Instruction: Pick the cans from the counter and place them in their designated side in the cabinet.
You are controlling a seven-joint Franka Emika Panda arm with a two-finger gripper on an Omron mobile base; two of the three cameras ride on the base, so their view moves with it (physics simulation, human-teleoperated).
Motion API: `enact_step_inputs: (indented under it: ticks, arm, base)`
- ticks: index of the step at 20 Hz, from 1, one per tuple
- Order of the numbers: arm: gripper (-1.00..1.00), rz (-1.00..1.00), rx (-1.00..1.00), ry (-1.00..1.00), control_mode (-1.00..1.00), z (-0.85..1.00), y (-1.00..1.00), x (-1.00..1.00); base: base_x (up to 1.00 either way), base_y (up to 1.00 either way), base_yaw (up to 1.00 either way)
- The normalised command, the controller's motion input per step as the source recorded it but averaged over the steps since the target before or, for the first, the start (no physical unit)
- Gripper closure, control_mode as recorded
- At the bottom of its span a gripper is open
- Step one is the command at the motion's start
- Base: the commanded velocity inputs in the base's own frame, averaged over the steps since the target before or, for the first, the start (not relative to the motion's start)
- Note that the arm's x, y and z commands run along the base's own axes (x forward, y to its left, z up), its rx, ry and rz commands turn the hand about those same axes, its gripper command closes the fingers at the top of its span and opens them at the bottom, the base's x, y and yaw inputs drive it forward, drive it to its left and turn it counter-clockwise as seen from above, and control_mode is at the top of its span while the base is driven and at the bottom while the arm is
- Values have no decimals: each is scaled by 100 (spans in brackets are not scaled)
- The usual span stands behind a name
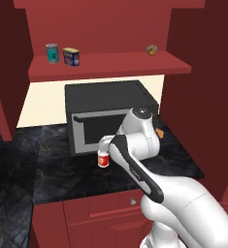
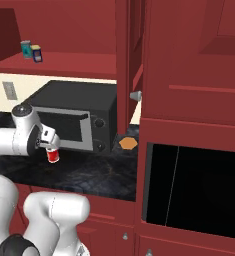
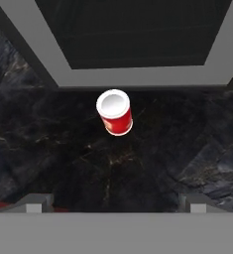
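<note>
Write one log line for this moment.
gripper: open, above red can | red can: upright on counter | blue can: on cabinet shelf

You can count three cans: one red can (image 1: 103, 159) on the counter (image 1: 52, 174), one navy-blue can (image 1: 71, 56) and one teal can (image 1: 52, 53) at about 11 o'clock. There is one microwave (image 1: 105, 114) and one small tan object (image 1: 151, 49) at 1 o'clock.

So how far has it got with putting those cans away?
About halfway, it seems. The navy-blue can already stands on the cabinet shelf, beside a teal can. The red can is upright on the counter in front of the microwave; the open gripper hovers above it, not touching. Left to do: grasp it and shelve it.
</note>
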Motion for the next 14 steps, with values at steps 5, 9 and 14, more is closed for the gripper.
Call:
enact_step_inputs:
  ticks: [5, 9, 14]
  arm:
    - [-100, 0, 0, 0, -100, -13, 1, 13]
    - [-100, 0, 0, 0, -100, -11, 4, 12]
    - [-100, 0, 0, 0, -100, -11, 5, 13]
  base:
    - [0, 0, 0]
    - [0, 0, 0]
    - [0, 0, 0]
